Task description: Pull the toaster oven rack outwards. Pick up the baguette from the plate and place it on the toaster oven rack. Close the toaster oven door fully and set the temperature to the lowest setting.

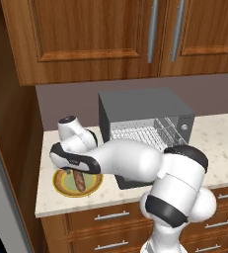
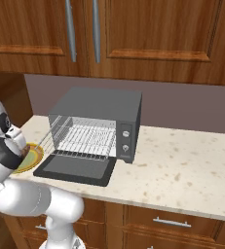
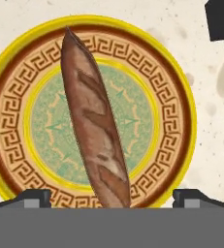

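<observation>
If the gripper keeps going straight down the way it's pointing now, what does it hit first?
Most likely the baguette. In the hand view the open gripper looks straight down at it, one fingertip on each side, and the loaf lies across the plate between them. How far above it the gripper hangs is hard to judge.

Home kitchen (rendered), wooden wall cabinets [image 2: 158, 39], speckled stone counter [image 2: 182, 165], countertop toaster oven [image 2: 104, 109], drawers below [image 2: 172, 221]

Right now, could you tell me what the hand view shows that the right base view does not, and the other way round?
The hand view alone gives the whole baguette lying across the plate, between the open gripper and its fingertips. The right base view alone gives the toaster oven, its door folded down and its rack. Both share the plate and the speckled counter.
</observation>
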